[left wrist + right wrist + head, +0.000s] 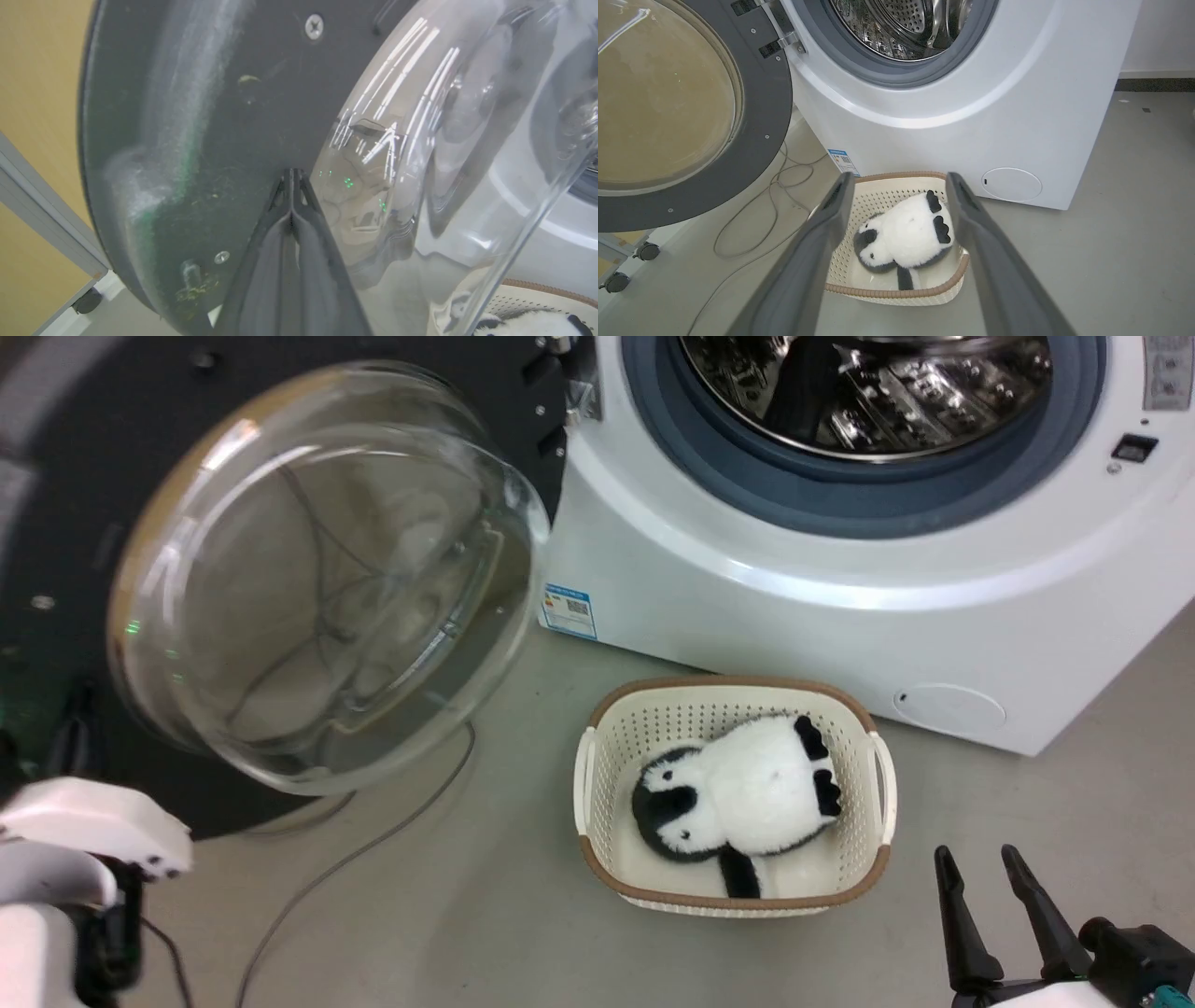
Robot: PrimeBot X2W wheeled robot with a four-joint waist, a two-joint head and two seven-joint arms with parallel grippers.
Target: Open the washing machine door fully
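Washing machine door (327, 579) stands swung out on its hinge at the left edge of the washing machine (840, 597) opening, its matte inner face and bulging glass bowl turned toward the robot. The left gripper (290, 186) has its fingers pressed together on nothing, tips close by the dark inner face just beside the bowl. The right gripper (976, 854) is spread wide and empty, near the floor basket (597, 775) holding a plush toy (747, 793).

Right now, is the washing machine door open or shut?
Open: the washing machine door is swung wide on its hinge, leaving the steel drum uncovered. Whether fully, cannot tell.
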